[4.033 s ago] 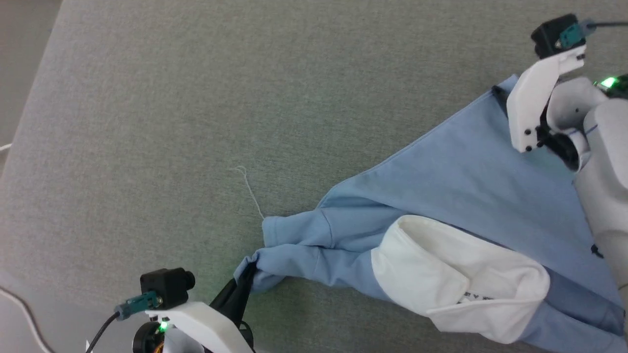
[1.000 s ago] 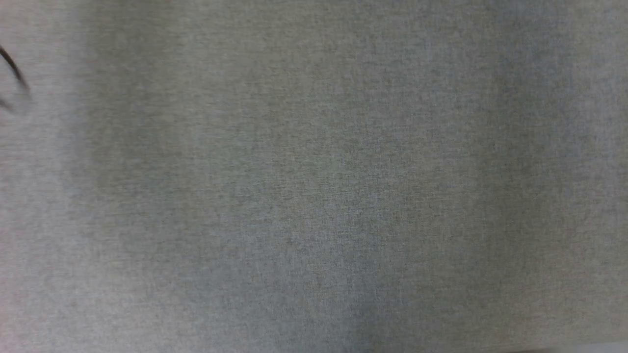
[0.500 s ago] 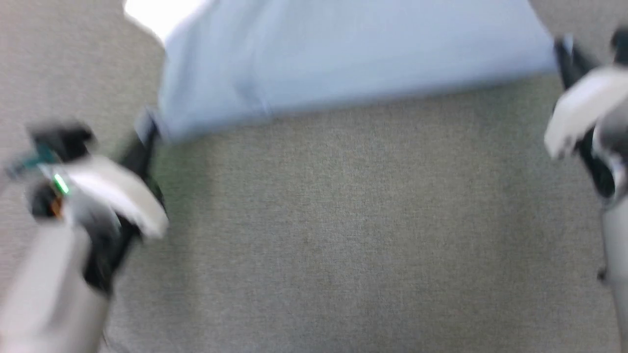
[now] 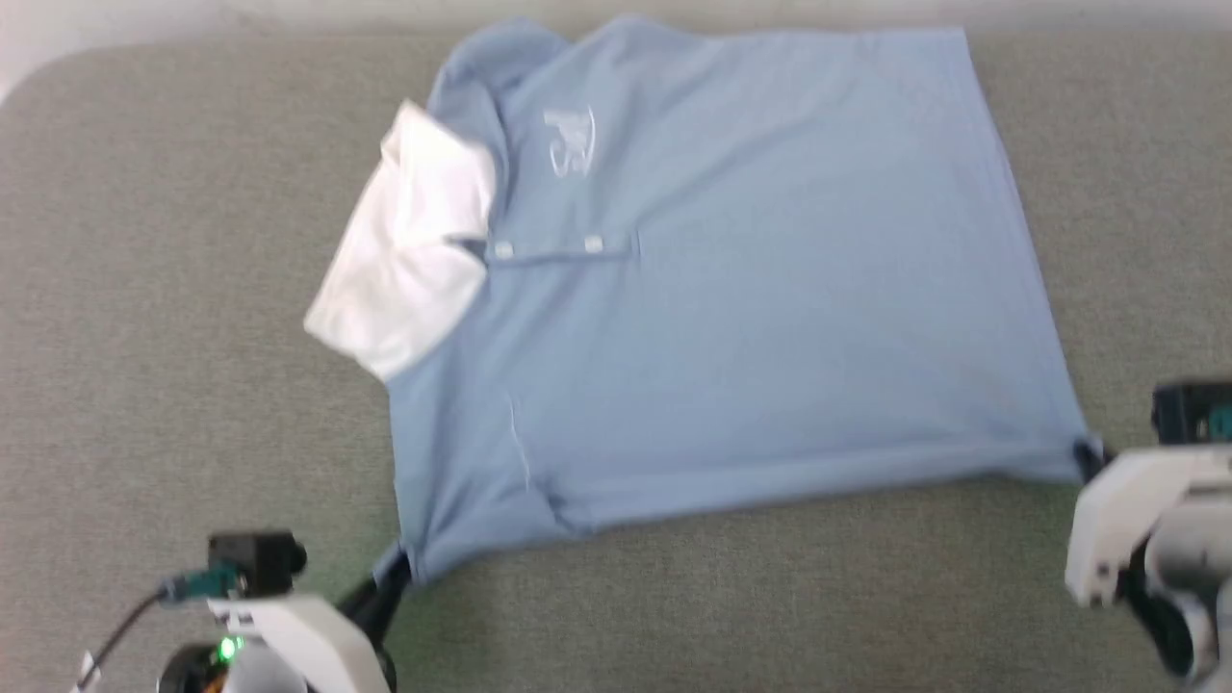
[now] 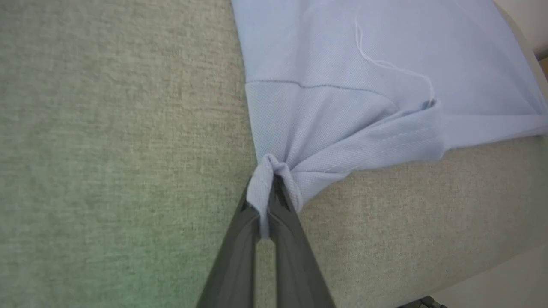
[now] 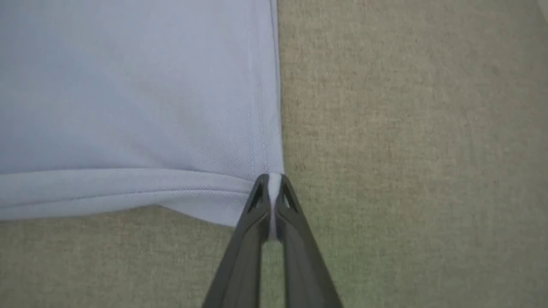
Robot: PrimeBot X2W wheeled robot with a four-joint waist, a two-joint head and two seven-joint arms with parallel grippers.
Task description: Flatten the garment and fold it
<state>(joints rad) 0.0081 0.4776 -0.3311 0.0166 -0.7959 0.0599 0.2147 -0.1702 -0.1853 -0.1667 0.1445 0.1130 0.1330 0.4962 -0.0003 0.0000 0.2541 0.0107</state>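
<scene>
1. The garment point(image 4: 731, 318), a light blue polo shirt of fine pique knit, lies spread almost flat, chest side up, across the centre and top of the head view. It rests on a grey-green woven surface point(image 4: 144, 337).
2. Its white collar point(image 4: 409, 241) sits at the upper left as a soft, folded slab. Just right of it runs a short placket point(image 4: 558, 248) with two pale buttons, and above that is a white script logo point(image 4: 570, 141).
3. The shirt's right-hand edge is straight, with fine parallel stitch lines along it in the right wrist view.
4. The left gripper point(image 5: 267, 188), at the lower left of the head view, is clenched on a bunched corner by the sleeve. The cloth puckers into a small knot between its dark, tapered fingers.
5. The right gripper point(image 6: 270, 184), at the right edge of the head view, pinches the shirt's lower right corner. A thin sliver of fabric is pressed between its fingers.
6. A loose white thread point(image 5: 385, 64) curls over the knit near the sleeve seam.
</scene>
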